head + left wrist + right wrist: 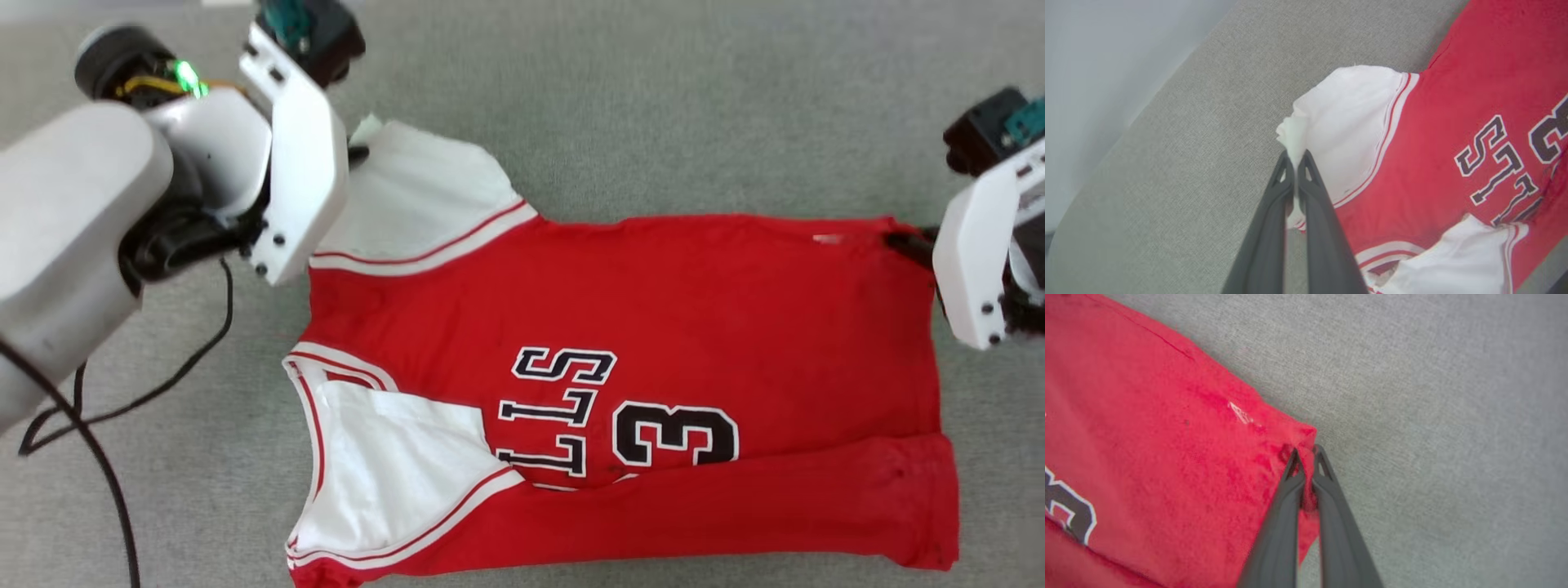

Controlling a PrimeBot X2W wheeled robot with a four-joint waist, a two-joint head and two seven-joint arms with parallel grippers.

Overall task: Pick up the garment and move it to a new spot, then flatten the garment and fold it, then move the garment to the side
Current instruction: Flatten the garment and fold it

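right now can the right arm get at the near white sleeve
Probably not. The right pincer is shut on a hem corner of the garment, and the near white sleeve lies at its opposite end. It would have to let go first.

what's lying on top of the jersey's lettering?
The jersey's near edge, folded up as a plain red strip, lies over the near end of the lettering. LLS and the 3 show; any letters under the fold are hidden.
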